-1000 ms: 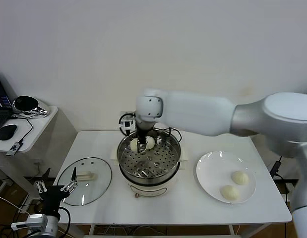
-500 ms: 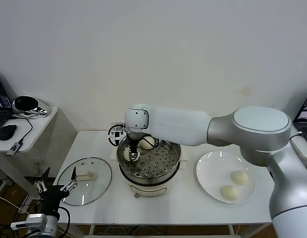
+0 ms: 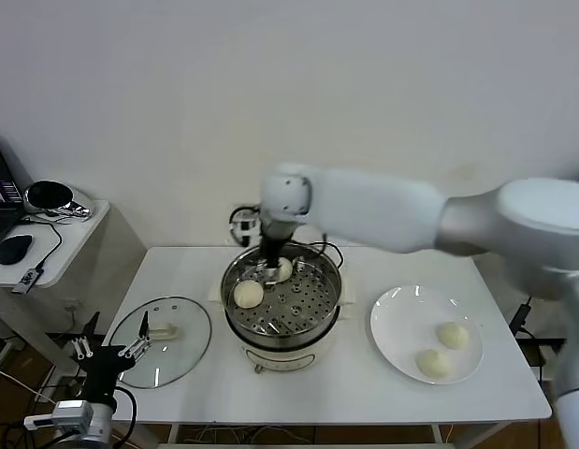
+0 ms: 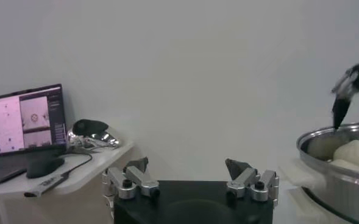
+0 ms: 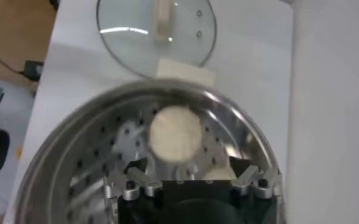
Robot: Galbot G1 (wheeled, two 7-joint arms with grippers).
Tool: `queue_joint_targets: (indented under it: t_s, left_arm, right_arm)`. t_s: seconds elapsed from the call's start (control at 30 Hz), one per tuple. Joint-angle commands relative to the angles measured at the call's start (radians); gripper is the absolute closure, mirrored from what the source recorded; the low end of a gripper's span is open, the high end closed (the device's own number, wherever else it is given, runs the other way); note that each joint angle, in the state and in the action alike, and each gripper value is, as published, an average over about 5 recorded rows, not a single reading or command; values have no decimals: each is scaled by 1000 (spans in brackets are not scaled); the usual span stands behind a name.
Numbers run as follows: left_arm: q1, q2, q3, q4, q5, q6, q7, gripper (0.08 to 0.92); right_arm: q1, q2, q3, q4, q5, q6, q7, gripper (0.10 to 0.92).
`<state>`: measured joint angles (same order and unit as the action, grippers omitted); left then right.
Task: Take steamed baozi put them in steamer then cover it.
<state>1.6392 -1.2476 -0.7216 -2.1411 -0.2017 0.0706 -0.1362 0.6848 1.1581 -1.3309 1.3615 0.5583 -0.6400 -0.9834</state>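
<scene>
With two buns already lying on the perforated tray inside the steamer (image 3: pixel 282 304), the right gripper (image 3: pixel 269 267) hangs just above the pot's far side, its fingers (image 5: pixel 127 189) spread wide and holding nothing. One baozi (image 3: pixel 248 294) rests free toward the pot's left; the second (image 3: pixel 283 269) sits at the far rim, right beside the gripper. In the right wrist view the nearer bun (image 5: pixel 175 133) lies clear of both finger tips, so the release looks clean.

Two more steamed baozi (image 3: pixel 452 335) and (image 3: pixel 433 364) wait on the white plate (image 3: pixel 394 318) to the right of the pot, near each other but not touching. The cover (image 3: pixel 162 341) lies flat on the table (image 3: pixel 345 388) to the left of the steamer, handle up. The left gripper (image 3: pixel 109 355) is parked high above the table's left front edge, fingers (image 4: pixel 133 180) splayed and empty.

To my eye the job is about half done. The sensible way on is to lift straight up until the fingers are above the rim before swinging toward the plate, so the wall isn't clipped and neither bun gets nudged. The buns look soft; a gentle squeeze across the middle should do, and the open front and right of the tray look like the places for the next ones.
</scene>
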Motion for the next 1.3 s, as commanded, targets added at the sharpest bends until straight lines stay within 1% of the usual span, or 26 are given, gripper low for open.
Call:
queue_joint_targets:
  t_s: [0.03, 0.13, 0.23, 0.4, 0.57, 0.67, 0.83, 1.3]
  left_arm:
    - [2, 3, 9, 1, 3, 3, 4, 177]
    - [4, 3, 14, -4, 6, 10, 8, 177]
    - [7, 4, 17, -8, 9, 14, 10, 177]
    - [10, -2, 18, -9, 19, 15, 7, 177]
    - [16, -9, 19, -9, 32, 16, 5, 177]
    - [21, -13, 17, -7, 36, 15, 5, 177]
    - [27, -17, 14, -8, 39, 15, 4, 177]
    - [39, -26, -1, -12, 41, 12, 3, 177]
  right_arm:
    - [113, -461, -46, 322, -126, 87, -137, 203]
    - [85, -599, -34, 369, -215, 132, -159, 203]
    - [38, -705, -33, 390, -320, 196, -167, 203]
    - [-116, -812, 2, 397, -444, 262, -130, 203]
    - [-351, -868, 138, 378, -545, 299, -120, 203]
    - [-473, -881, 233, 359, -584, 309, -109, 203]
    - [-607, -871, 308, 332, -619, 310, -94, 203]
    - [-794, -739, 458, 195, -642, 318, -36, 203]
